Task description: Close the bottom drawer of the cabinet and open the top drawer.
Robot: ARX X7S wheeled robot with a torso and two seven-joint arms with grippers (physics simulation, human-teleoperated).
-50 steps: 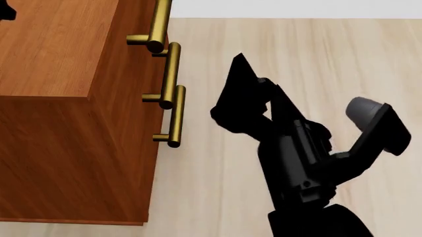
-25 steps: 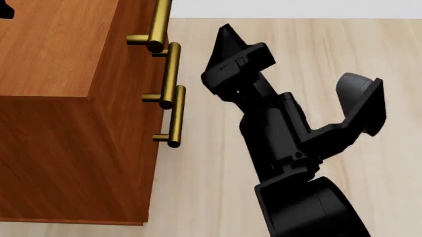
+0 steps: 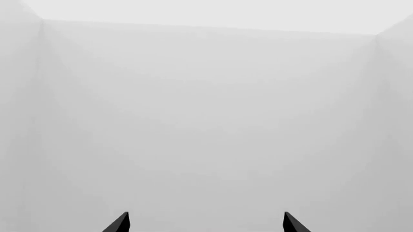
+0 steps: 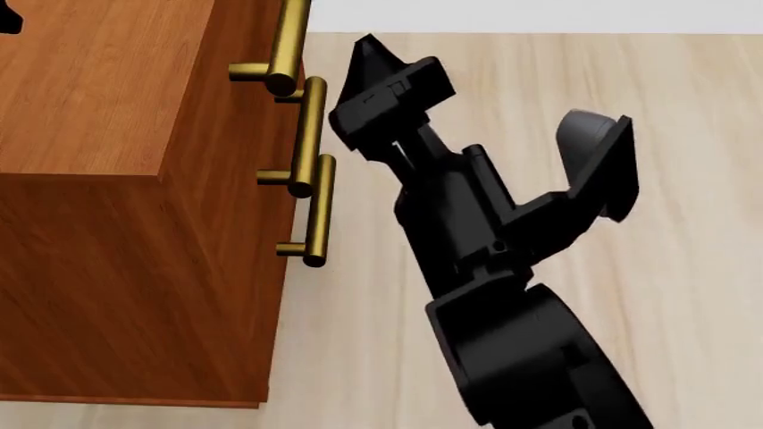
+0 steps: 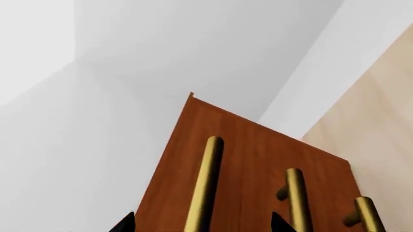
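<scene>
The reddish-brown cabinet [image 4: 107,89] fills the left of the head view, its front facing right. Three brass handles stand one below another. The top drawer's handle [image 4: 286,45] is highest and the bottom drawer's handle [image 4: 320,210] lowest. All three fronts look level with one another. My right gripper [image 4: 384,70] is open, just right of the upper handles and not touching them. In the right wrist view its tips [image 5: 201,223] frame the nearest handle [image 5: 205,183]. My left gripper [image 3: 205,223] is open and empty, facing a blank white wall.
Pale wood floor [image 4: 667,71] stretches to the right of the cabinet up to a white wall [image 4: 537,13]. My right forearm [image 4: 477,232] crosses the floor in front of the cabinet. A dark bit of the left arm [image 4: 7,18] shows above the cabinet top.
My right arm has swung up and to the left, bringing the open gripper from mid-floor to beside the upper handles. The cabinet and its drawers have not moved.
</scene>
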